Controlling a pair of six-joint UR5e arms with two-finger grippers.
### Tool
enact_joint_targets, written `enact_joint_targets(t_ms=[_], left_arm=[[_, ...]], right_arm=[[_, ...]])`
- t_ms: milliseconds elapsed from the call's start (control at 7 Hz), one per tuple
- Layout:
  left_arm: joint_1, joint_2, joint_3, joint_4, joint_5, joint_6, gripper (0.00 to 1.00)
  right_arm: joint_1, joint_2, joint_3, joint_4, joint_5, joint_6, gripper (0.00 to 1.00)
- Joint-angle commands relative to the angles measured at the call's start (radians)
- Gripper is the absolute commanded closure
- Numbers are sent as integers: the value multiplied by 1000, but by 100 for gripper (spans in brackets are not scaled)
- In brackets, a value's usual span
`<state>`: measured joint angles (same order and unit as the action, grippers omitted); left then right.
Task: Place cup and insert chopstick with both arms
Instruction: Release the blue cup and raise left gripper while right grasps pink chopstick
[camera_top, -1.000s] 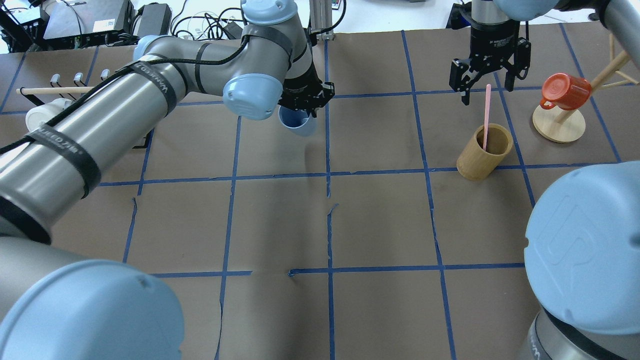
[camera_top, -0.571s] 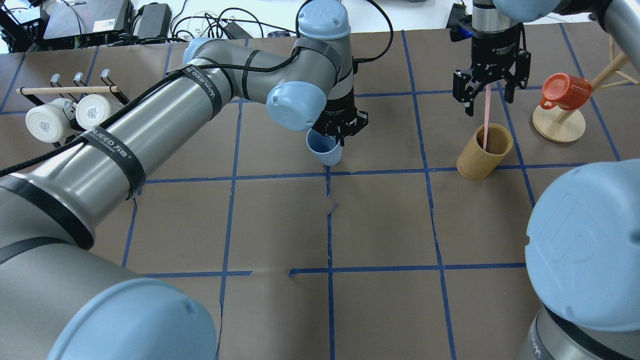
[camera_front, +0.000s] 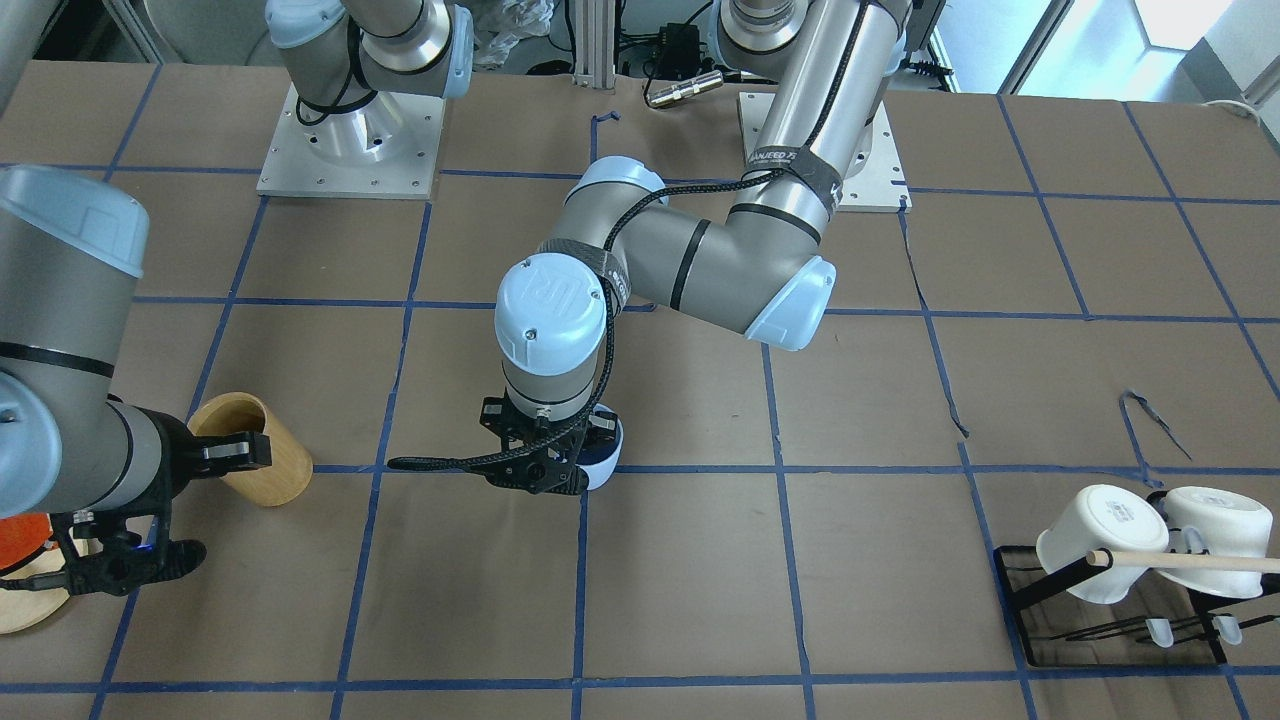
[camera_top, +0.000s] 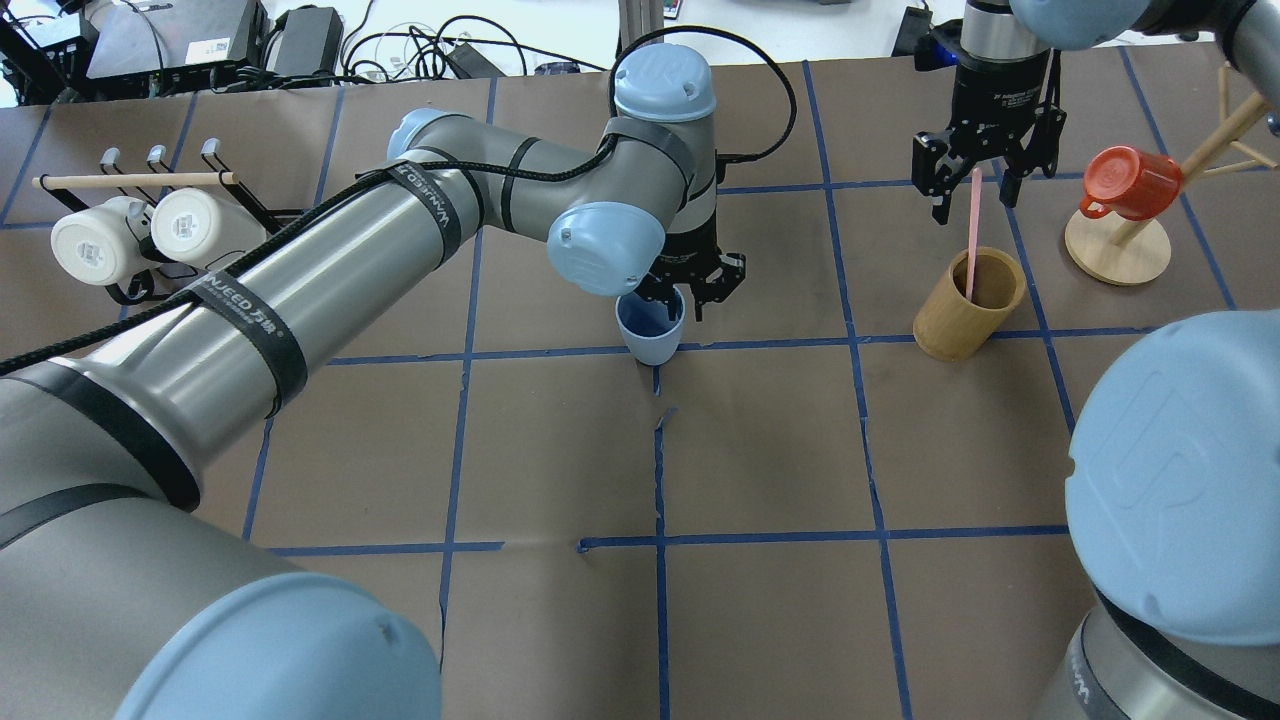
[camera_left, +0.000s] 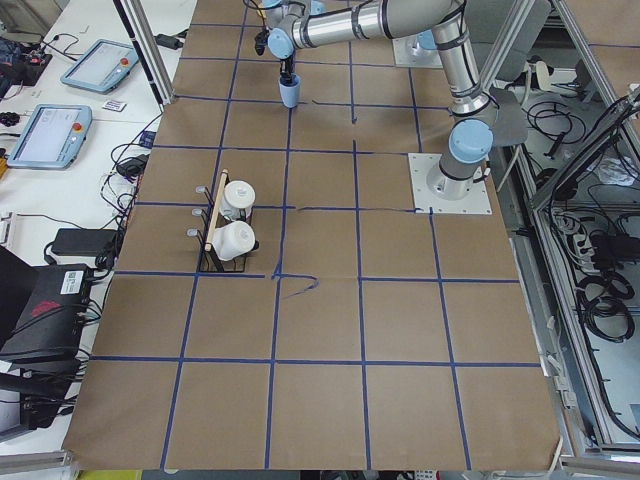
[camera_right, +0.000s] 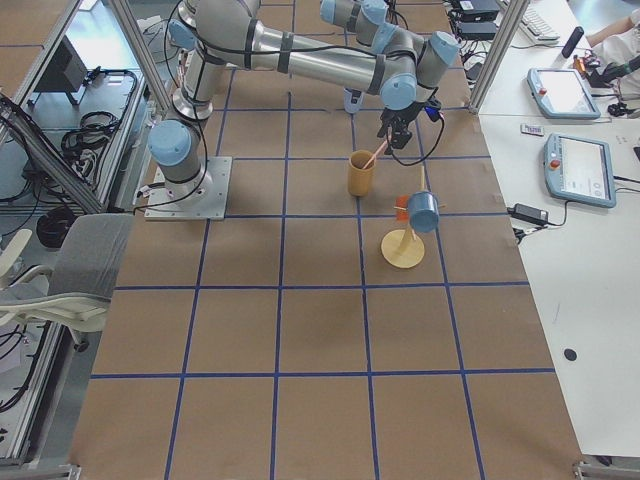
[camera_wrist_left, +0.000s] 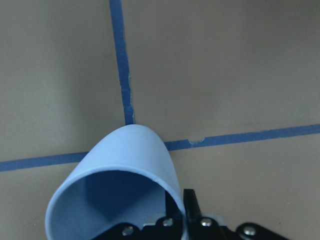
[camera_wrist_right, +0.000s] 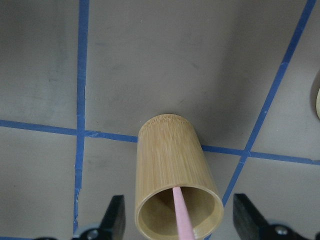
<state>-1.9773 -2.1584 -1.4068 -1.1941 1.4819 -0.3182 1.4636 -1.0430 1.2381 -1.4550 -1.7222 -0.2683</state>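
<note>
The light-blue cup (camera_top: 650, 335) is upright at a blue tape crossing near the table's middle. My left gripper (camera_top: 683, 294) is starting to open at its far rim, one finger inside and one outside, as the left wrist view shows on the cup (camera_wrist_left: 120, 185). I cannot tell whether the cup's base touches the table. The pale-pink chopstick (camera_top: 970, 230) stands leaning in the tan wooden cup (camera_top: 968, 303). My right gripper (camera_top: 972, 190) is open, its fingers (camera_wrist_right: 115, 217) wide on either side of the chopstick's (camera_wrist_right: 182, 215) upper part, not touching it.
A red mug (camera_top: 1130, 182) hangs on a wooden stand (camera_top: 1115, 252) right of the wooden cup. Two white mugs (camera_top: 130, 232) and a wooden rod (camera_top: 130, 181) sit on a black rack at far left. Blue tape lines grid the brown table.
My left arm has carried the blue cup right, nearer and lower to the tape crossing. My right gripper has come down around the chopstick's top, still open.
</note>
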Motion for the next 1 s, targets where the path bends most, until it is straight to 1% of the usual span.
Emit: enact_joint_targets(t_ms=[0,143,286,429,571,714,857], left_arm=[[49,53,17,-23,-8,-7,0],[73,90,59,-88,-5,2,0],[99,142,110,-201,-6,10,0],[133,213,120,-319,-11,13,0],[185,295,112,-393,-6,54,0],[239,372,80,-401,-2,182,0],[273,446,27,-403,4,201,0]], right_arm=[[-2,0,24,1,0,-3,36],[-6,-3,26,-2,0,0,54],[-6,-3,24,-4,1,0,74],[-6,-3,23,-4,1,0,84],[-6,-3,15,-7,1,-2,93],[-6,-5,0,-13,0,-5,100],[-8,-8,-14,-7,4,-2,100]])
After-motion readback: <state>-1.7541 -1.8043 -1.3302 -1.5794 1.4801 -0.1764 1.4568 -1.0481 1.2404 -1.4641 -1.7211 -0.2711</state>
